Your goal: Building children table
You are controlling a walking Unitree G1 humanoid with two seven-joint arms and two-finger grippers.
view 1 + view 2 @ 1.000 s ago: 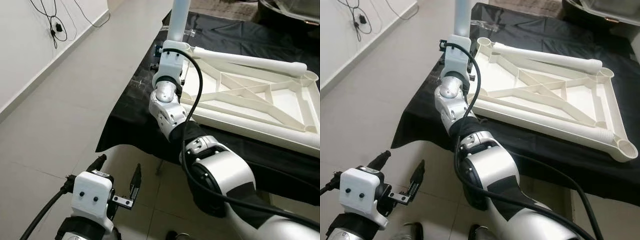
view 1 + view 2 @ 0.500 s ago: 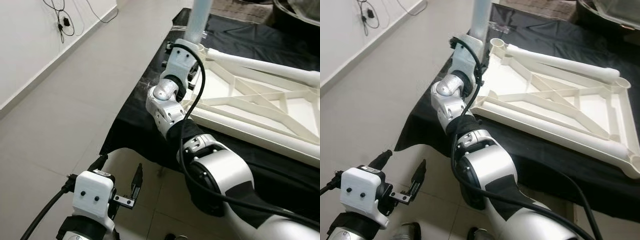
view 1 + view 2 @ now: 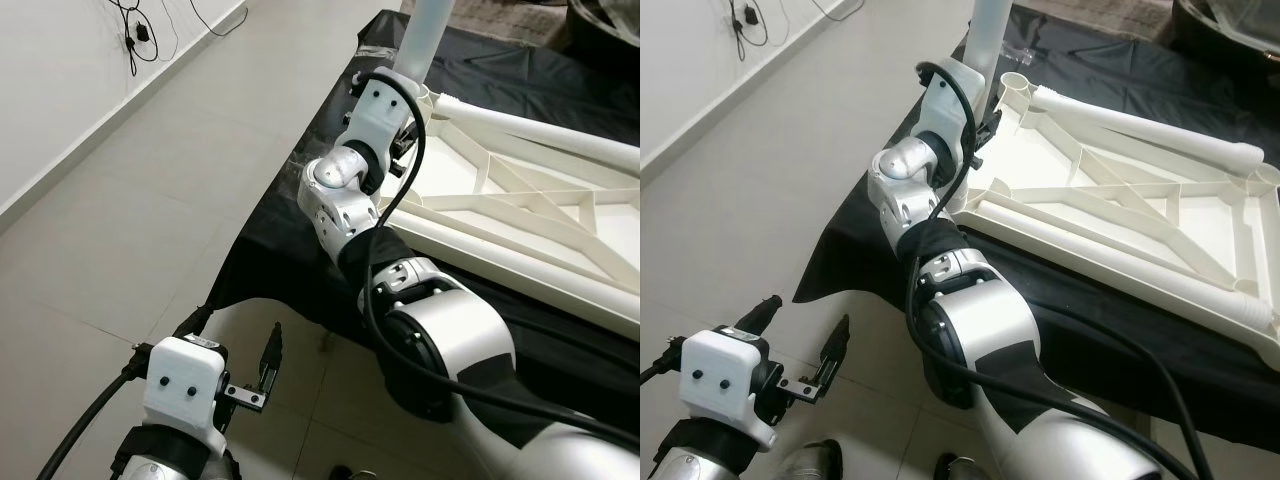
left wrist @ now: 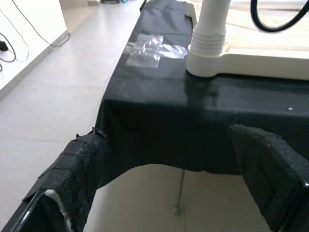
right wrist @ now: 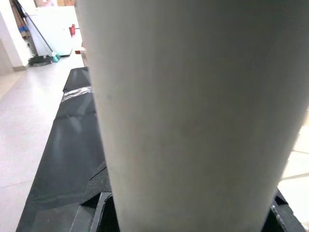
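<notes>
Where the black-draped surface (image 3: 1060, 290) meets its near corner, lying upside down: the white children's table top (image 3: 1120, 205), ribbed underside up, with round sockets at its corners. Standing upright in the corner socket nearest the robot's left, a white table leg (image 4: 211, 29), its ridged collar seated in the socket. Clamped around that leg, higher up, the right gripper (image 3: 400, 120), black fingers (image 5: 99, 203) pressed against the tube. High over the tiled floor (image 3: 150, 200), short of the surface's edge, the left gripper (image 3: 235, 350), fingers (image 4: 79, 164) spread wide apart, holding nothing.
</notes>
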